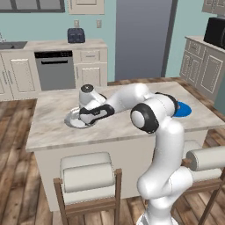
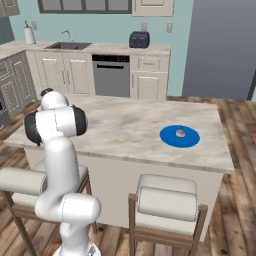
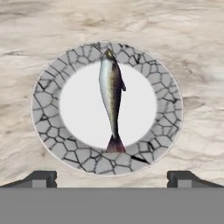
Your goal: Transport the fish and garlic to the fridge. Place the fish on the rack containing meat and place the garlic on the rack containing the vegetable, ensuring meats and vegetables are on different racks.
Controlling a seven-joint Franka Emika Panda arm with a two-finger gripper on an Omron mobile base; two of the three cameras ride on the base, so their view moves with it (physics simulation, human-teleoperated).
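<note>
A slim grey and silver fish (image 3: 111, 96) lies across the white middle of a round plate with a cracked-stone rim (image 3: 43, 100). In the hand view it sits straight below my open gripper (image 3: 111, 179), whose two dark fingertips (image 3: 41, 178) stand wide apart with nothing between them. In the left base view my gripper (image 1: 88, 117) hovers just over that plate (image 1: 72, 122) on the island's left part. The small off-white garlic (image 2: 180, 133) rests on a blue plate (image 2: 192, 140) on the island's right part. A tall grey door (image 1: 140, 39) stands shut in the back wall.
Two cushioned stools (image 1: 86, 178) stand along the marble island's near side (image 1: 48, 127). Behind are white cabinets, a dishwasher (image 1: 55, 70), a toaster (image 1: 76, 35) and a sink (image 2: 68, 45). Wooden floor runs between the island and the grey door.
</note>
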